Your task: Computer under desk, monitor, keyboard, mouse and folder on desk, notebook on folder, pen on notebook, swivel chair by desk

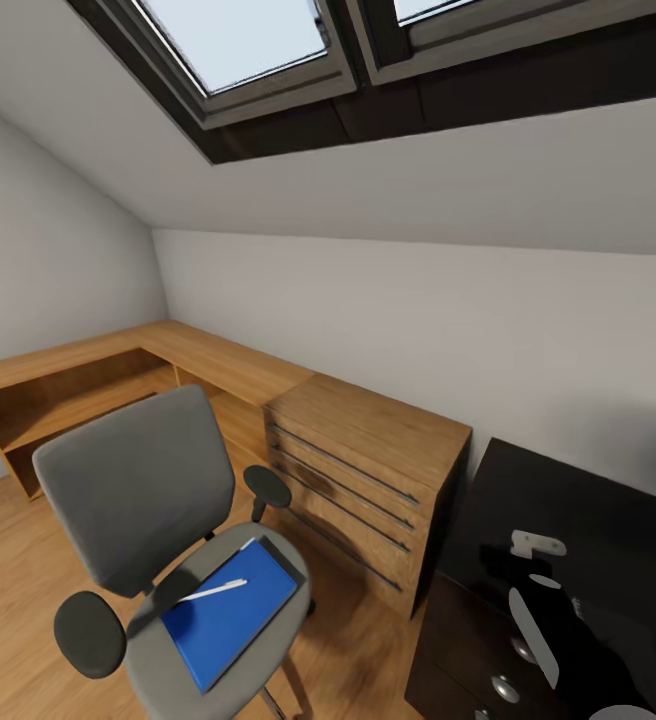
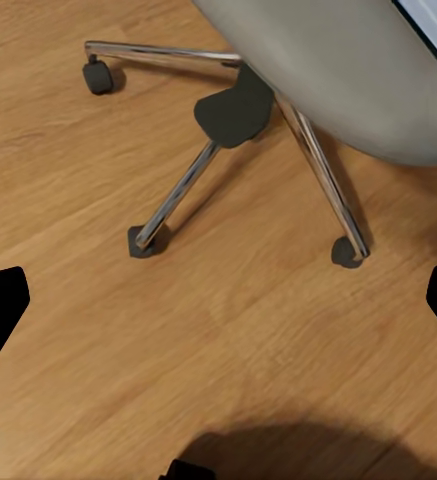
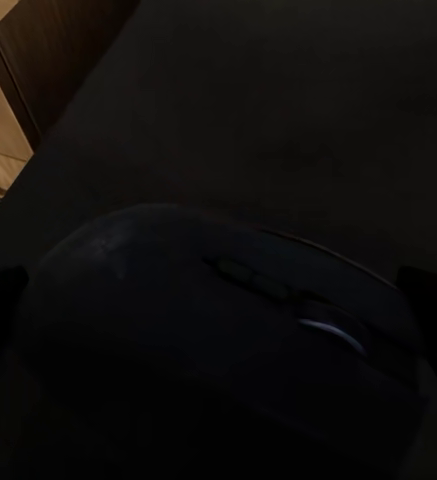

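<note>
Right end effector (image 3: pixel 218 290) hovers close over the dark rounded mouse (image 3: pixel 218 340) on the black counter (image 3: pixel 278 90), grip state unclear, apparently placing it; left end effector (image 2: pixel 218 300), spread, hangs above floor.

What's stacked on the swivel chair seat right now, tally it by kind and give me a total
Folder, blue: 1
Notebook, dark grey, only an edge showing past the folder: 1
Pen, whitish, on top: 1
Total: 3
</note>
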You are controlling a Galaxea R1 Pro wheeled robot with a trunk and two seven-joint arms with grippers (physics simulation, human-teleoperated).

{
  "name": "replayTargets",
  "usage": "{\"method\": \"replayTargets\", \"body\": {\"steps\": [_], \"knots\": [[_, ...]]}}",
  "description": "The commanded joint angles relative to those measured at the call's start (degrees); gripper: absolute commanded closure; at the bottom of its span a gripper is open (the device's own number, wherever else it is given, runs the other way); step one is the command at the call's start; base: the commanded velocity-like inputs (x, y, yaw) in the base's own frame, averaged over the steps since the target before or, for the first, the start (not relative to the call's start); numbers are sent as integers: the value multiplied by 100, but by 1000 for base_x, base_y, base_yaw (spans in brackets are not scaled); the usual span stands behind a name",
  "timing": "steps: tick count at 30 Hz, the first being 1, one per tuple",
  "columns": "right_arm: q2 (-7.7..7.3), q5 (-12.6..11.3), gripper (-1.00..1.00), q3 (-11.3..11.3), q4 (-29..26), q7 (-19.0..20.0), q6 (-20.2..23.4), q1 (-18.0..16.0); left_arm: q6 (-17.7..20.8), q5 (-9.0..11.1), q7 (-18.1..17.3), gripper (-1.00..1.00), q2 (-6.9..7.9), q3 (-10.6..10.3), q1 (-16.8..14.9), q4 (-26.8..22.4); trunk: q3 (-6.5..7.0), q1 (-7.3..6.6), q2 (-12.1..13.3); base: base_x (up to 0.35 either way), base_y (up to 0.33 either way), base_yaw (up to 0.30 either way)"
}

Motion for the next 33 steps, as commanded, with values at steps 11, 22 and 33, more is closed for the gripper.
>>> {"method": "replayTargets", "body": {"steps": [11,22,33], "knots": [[-3,-57,100,9,-10,-35,21,-3,-12,61,-34,-100,2,-38,-4,5,-61,67,-126,0,0,0],[-2,-57,100,9,-10,-35,21,-3,-12,61,-11,-100,1,-38,-4,6,-241,287,-527,0,0,0],[-2,-55,100,9,-10,-35,26,-3,-12,61,9,-100,-5,-44,-4,4,-277,330,-608,0,0,0]]}}
